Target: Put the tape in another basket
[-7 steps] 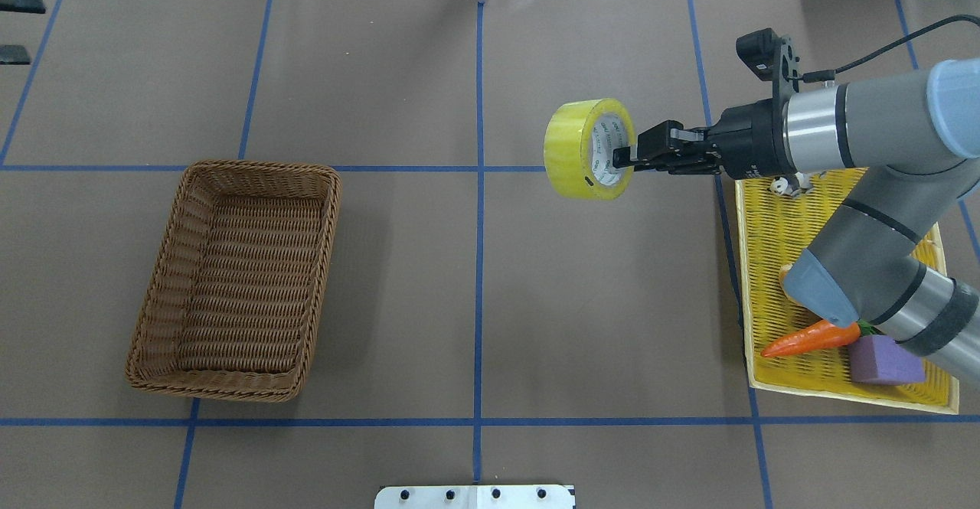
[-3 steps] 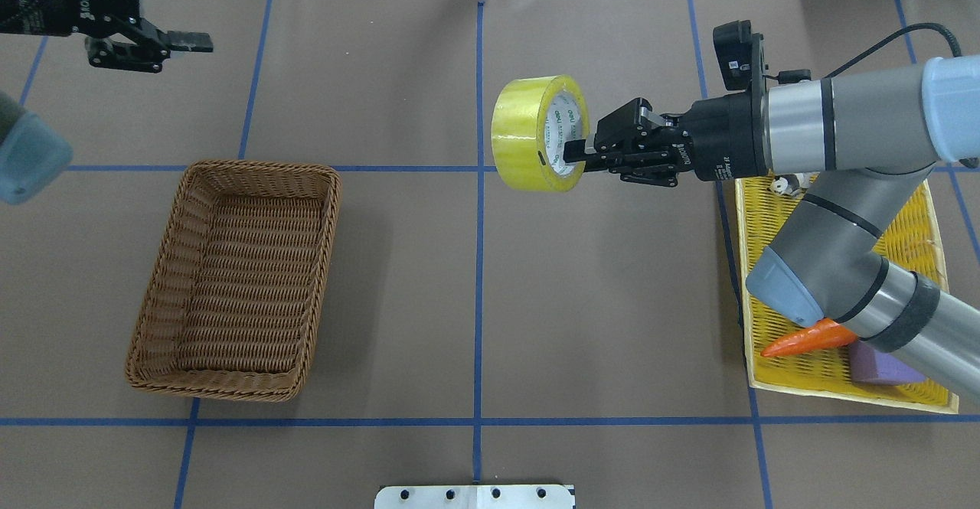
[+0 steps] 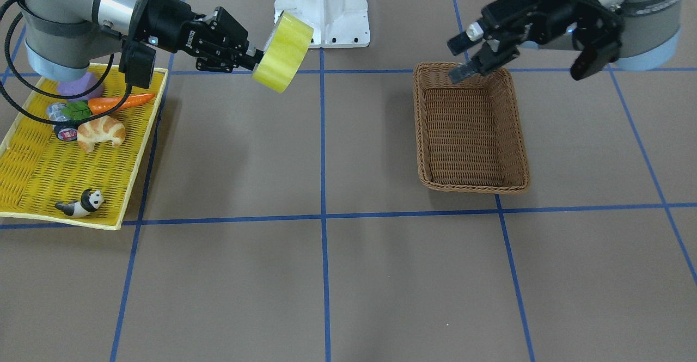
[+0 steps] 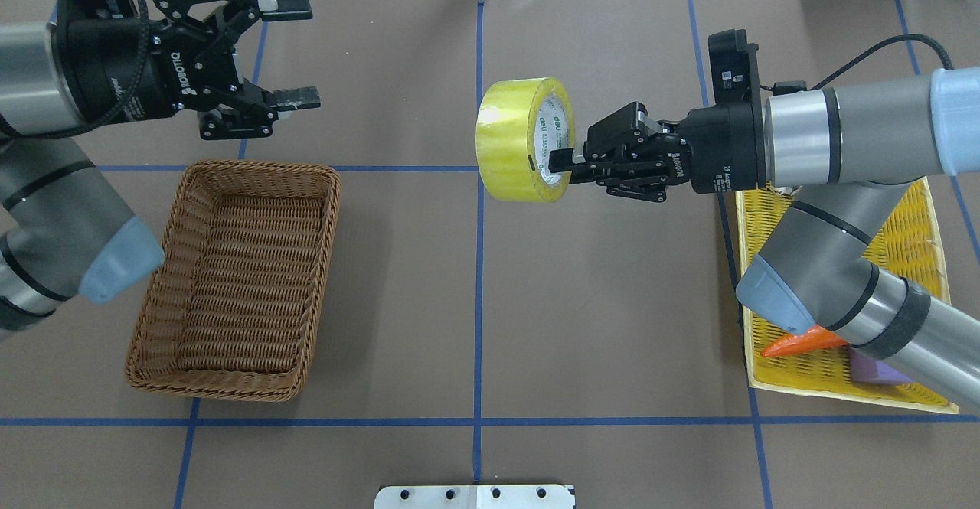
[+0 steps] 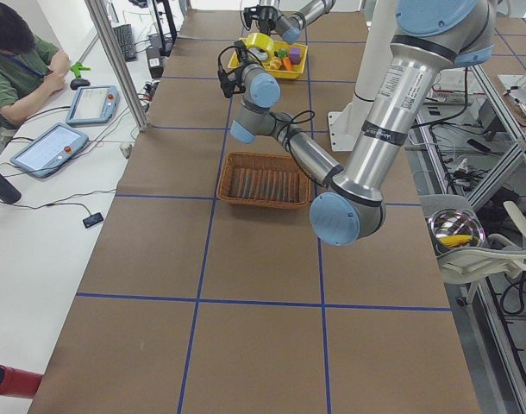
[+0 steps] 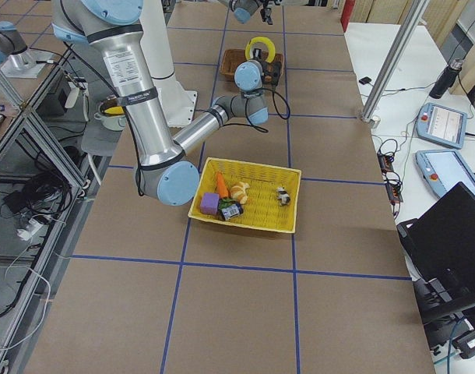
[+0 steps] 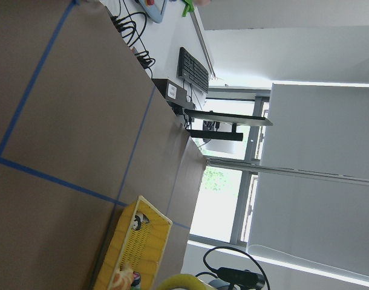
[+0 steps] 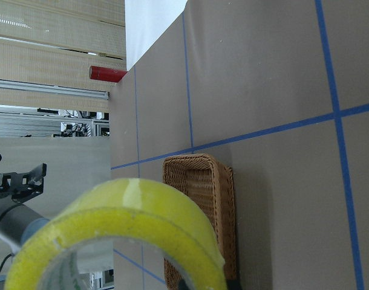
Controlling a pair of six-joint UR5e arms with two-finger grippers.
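Over centreline [image 4: 478, 279], right claw [image 4: 561, 163] gripping tape [image 4: 507, 138], basket [image 4: 259, 166] apart

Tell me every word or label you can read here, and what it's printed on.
"ROBOTIQ": on the body of the left gripper, seen in the overhead view.
"ROBOTIQ": on the body of the right gripper, smaller but legible.
Green print on the pale core of the tape: too blurred to read.
Small white print at the base of the right gripper: too small to read.
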